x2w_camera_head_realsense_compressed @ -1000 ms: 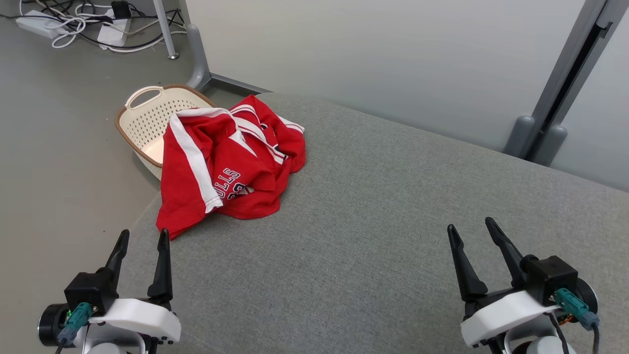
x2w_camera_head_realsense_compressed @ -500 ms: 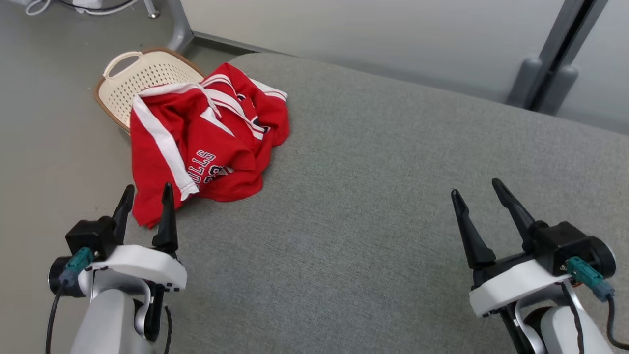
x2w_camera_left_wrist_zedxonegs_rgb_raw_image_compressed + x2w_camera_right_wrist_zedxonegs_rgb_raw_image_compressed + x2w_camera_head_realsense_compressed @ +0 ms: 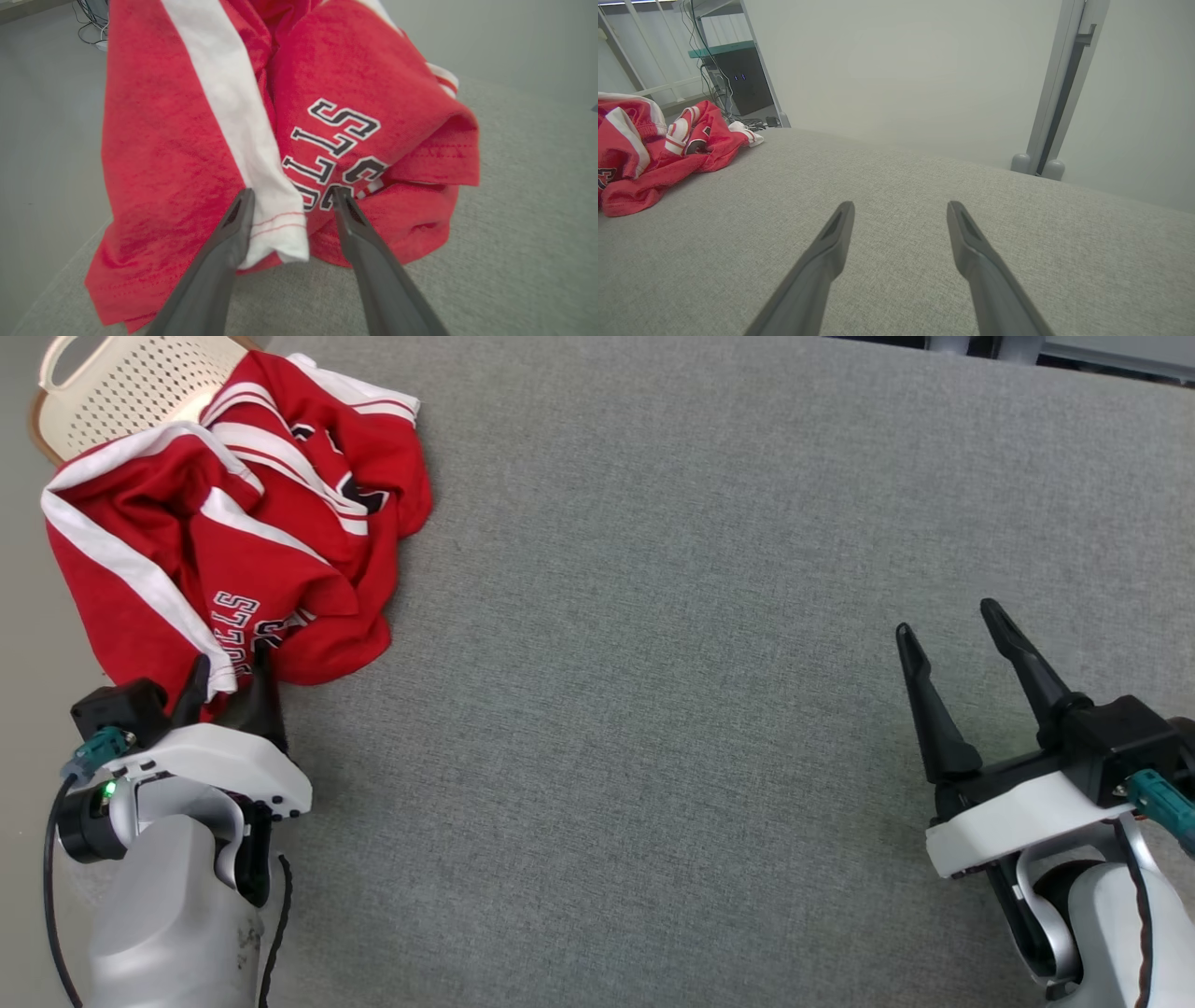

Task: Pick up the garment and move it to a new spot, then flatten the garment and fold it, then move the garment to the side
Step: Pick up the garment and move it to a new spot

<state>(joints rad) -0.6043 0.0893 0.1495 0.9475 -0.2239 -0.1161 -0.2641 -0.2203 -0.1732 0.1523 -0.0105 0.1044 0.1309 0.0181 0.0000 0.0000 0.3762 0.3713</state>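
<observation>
Left gripper (image 3: 293, 191) fingers straddle the garment (image 3: 280, 551) hem, apart; right gripper (image 3: 948, 618) fingers also apart. A thin pinch may slip, dropping it off the surface (image 3: 653, 709).

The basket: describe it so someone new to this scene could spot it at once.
Find the large grey padded surface; a crumpled red garment lies at its far left corner. Just behind that sits the basket: cream, perforated, brown-rimmed, unlike the soft red cloth.

basket (image 3: 131, 387): cream, perforated, top-left | surface (image 3: 653, 663): grey fabric | post (image 3: 1052, 79): grey, upright
</observation>
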